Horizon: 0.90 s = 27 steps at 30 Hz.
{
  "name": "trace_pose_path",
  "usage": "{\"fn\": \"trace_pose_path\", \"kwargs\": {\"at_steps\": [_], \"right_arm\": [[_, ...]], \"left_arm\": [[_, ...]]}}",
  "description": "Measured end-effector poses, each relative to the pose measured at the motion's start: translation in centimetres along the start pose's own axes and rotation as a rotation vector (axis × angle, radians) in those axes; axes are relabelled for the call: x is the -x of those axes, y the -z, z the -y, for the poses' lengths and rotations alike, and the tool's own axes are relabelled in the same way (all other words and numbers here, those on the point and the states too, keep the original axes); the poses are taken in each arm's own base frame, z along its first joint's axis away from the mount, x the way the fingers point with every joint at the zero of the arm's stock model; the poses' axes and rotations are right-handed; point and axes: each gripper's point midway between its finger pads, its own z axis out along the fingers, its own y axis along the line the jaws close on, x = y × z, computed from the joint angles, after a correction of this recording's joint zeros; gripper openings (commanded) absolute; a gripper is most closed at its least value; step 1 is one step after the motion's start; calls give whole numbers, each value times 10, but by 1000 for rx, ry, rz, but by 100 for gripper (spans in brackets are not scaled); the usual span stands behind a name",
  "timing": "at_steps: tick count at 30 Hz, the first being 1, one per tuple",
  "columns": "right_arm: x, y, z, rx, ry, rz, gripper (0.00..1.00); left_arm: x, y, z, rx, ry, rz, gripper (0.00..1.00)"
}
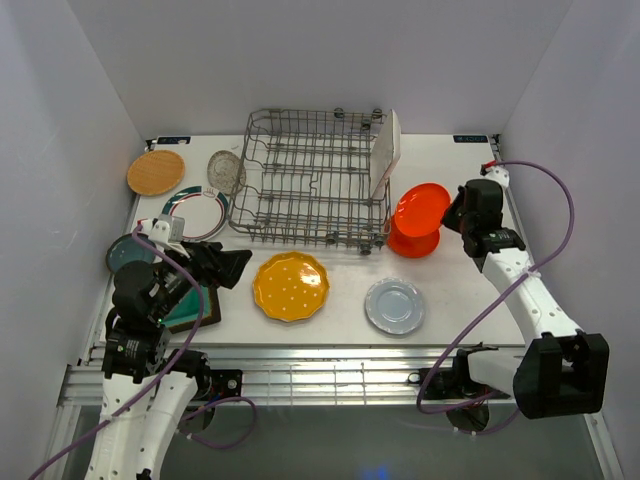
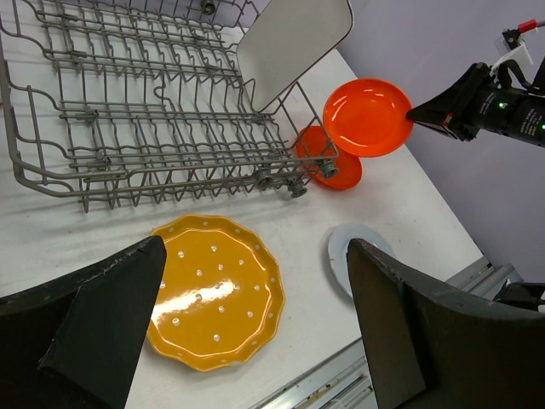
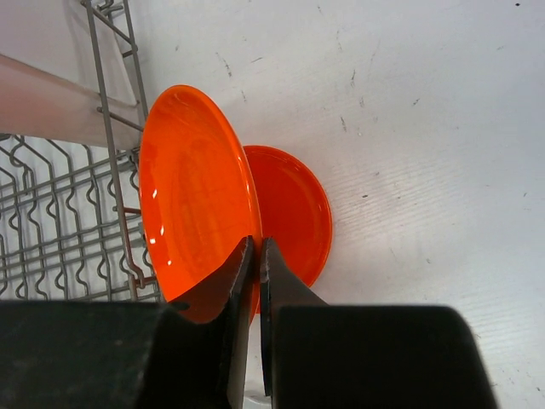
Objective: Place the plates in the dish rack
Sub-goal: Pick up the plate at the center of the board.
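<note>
**A:** Top camera first. Where's the dish rack (image 1: 315, 180)?

**B:** At the back middle of the table (image 1: 330, 335). The white rectangular plate (image 1: 386, 150) stands on edge at its right end.

**A:** And the arms?

**B:** The right gripper (image 1: 452, 212) pinches the rim of the orange-red plate (image 1: 420, 205). That plate is tilted up just outside the rack's near right corner. The left gripper (image 1: 222, 280) is spread wide and grips nothing. It hangs over the square teal plate (image 1: 188, 312), left of the yellow scalloped plate (image 1: 290, 286).

**A:** Left wrist view?

**B:** Its two fingers (image 2: 102, 315) stand far apart, with the yellow scalloped plate flat on the table between them. The pale grey plate (image 2: 341, 251) peeks out beside the right one. Further off, the orange-red plate leans outside the rack, with the right gripper at its edge.

**A:** Right wrist?

**B:** The fingers (image 3: 234, 290) are pressed nearly together on the orange-red plate's rim. The plate is up on edge, close beside the rack's wires. An orange disc (image 3: 294, 209) lies flat on the table under it. I can't tell whether that's a second plate or a tinted shadow
</note>
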Motion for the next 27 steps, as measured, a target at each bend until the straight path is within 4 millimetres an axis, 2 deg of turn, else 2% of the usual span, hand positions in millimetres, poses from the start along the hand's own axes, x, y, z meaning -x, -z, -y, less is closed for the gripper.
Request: {"fn": "trace_pose_path", "kwargs": {"at_steps": [7,12,19,27], "right_arm": [[18,22,-5,22,9,55,8],[34,39,-19,62,17,94,8],[41,50,-56,133,67,109,8],[44,52,-101,162,137,112,8]], "left_arm": [[0,-1,0,1,1,-3,98],[0,-1,0,1,1,-3,98],[0,0,0,1,1,-2,98],[0,0,0,1,1,-2,98]]}}
